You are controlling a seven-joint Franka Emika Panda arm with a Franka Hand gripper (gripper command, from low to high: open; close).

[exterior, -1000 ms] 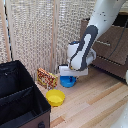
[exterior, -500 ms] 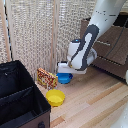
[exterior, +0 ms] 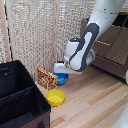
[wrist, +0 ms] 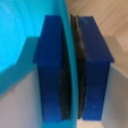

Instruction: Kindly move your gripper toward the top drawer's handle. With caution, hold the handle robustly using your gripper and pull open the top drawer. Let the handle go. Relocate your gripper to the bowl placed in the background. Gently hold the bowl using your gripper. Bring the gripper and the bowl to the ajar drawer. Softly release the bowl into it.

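1. One gripper: fingers clamped on the bowl's rim, a thin-wall pinch suited to lifting.
2. One bowl: blue, just above the floor, right of the snack box, beyond the yellow bowl.

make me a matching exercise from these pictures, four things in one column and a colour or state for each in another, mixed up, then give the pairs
Things:
1. blue bowl
2. yellow bowl
3. gripper
4. black case

Descriptions:
A. lying free on the floor
B. open, at the exterior view's left
C. its rim is pinched between two pads
D. shut on a rim

Pairs: 1-C, 2-A, 3-D, 4-B
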